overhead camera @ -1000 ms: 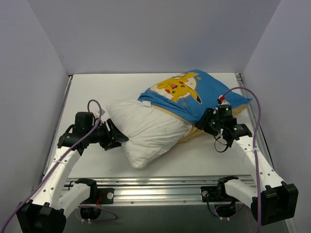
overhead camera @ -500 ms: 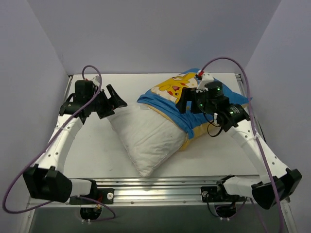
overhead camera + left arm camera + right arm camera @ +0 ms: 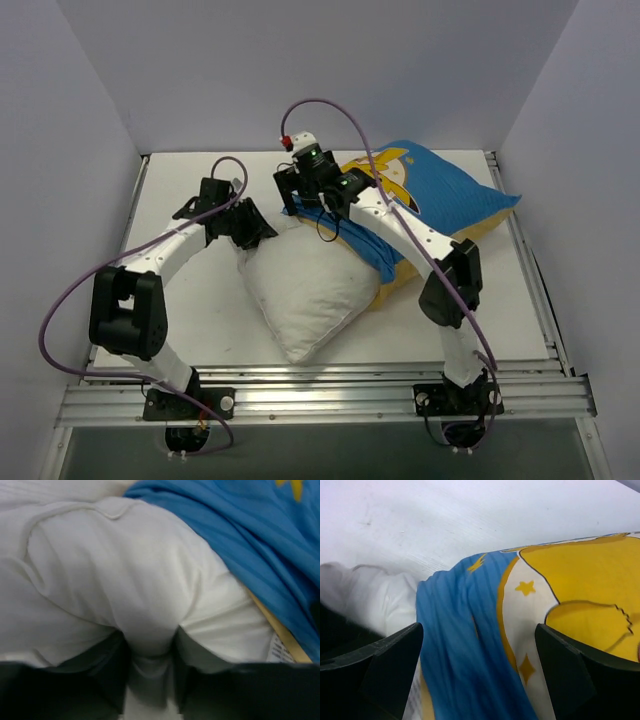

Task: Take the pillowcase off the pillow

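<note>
My left arm (image 3: 165,250) and right arm (image 3: 410,230) are white links with black joints, trailing purple cables (image 3: 325,100); my right pincer (image 3: 480,667) has black fingers (image 3: 395,665).

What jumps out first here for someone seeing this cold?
The blue Pikachu pillowcase lies at the far right of the table, bunched back so the white pillow sticks half out toward the near left. The left gripper pinches a fold at the pillow's far-left corner. The right gripper hangs open over the pillowcase's open edge.
</note>
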Robot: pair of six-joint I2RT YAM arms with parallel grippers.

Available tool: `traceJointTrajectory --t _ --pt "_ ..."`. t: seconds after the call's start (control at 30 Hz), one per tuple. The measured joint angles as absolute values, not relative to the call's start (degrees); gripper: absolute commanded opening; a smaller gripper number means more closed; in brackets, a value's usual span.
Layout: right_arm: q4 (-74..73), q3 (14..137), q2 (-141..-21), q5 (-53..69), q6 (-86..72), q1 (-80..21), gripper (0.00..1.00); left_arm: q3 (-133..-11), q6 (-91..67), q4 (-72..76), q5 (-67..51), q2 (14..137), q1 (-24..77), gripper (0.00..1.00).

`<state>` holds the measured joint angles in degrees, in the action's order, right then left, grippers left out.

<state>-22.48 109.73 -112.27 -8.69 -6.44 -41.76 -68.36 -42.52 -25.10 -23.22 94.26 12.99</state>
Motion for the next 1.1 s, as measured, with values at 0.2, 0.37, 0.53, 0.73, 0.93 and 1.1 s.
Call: traceJointTrajectory --t 0.2,0.37,0.53,0.73,0.93,1.1 --pt "-26.0 116.8 -124.4 -15.6 -4.1 -42.5 0.34 -61.6 -44.0 -15.1 -25.1 92.9 15.9 0.02" --pt "-28.1 117.3 -125.9 -23.6 -4.3 -41.9 0.0 -59.3 -43.1 -13.3 -24.4 89.8 16.1 0.02" --pt "-28.0 116.5 -123.4 -20.6 -9.1 -35.4 0.0 -61.7 -40.7 -16.2 -20.9 85.5 17.0 0.02" --pt "-30.0 116.4 -118.1 -6.7 -19.7 -15.9 0.0 -65.1 -39.7 -18.2 -18.2 78.6 17.5 0.02" --pt "-35.1 115.9 -113.3 3.6 -26.8 -8.2 0.0 -67.2 -38.0 -25.4 -20.7 73.5 13.2 0.02" --pt "-30.2 110.0 -110.2 13.3 -28.0 -8.4 0.01 -71.7 -35.2 -32.1 -20.1 72.1 8.4 0.02"
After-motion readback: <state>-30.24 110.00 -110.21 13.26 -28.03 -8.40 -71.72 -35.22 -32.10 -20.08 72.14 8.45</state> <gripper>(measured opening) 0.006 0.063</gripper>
